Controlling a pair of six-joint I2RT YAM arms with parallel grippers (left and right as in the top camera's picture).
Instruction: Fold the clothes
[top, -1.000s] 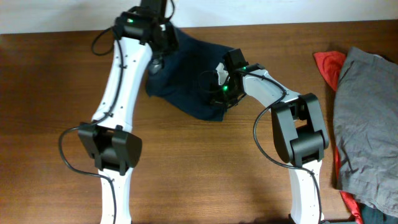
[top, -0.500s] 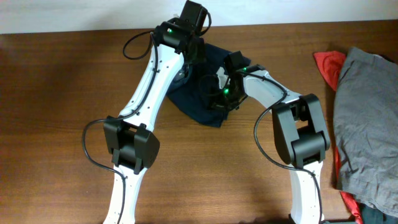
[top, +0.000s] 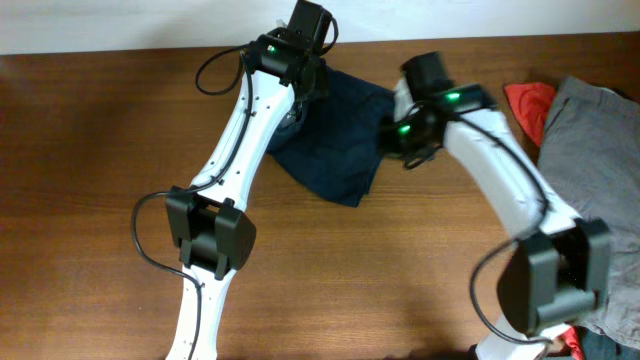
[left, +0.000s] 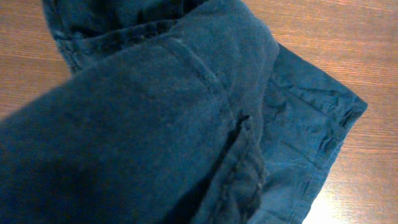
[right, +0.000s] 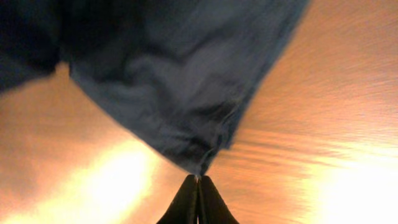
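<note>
The dark navy shorts (top: 335, 150) lie bunched on the brown table at the back centre. My left gripper (top: 306, 88) is at their upper left edge. In the left wrist view the shorts (left: 186, 112) fill the frame and a raised fold hides the fingers, as if held. My right gripper (top: 392, 135) is at the shorts' right edge. In the right wrist view its fingers (right: 198, 180) are shut and empty, well above a hem corner of the shorts (right: 174, 81).
A grey garment (top: 590, 180) lies on a red cloth (top: 528, 105) at the table's right edge. The table (top: 90, 200) is bare brown wood to the left and in front. A white wall runs along the far edge.
The left arm swung right over the shorts, narrowing them, then stayed put. The right arm has shifted right and stretched out.
</note>
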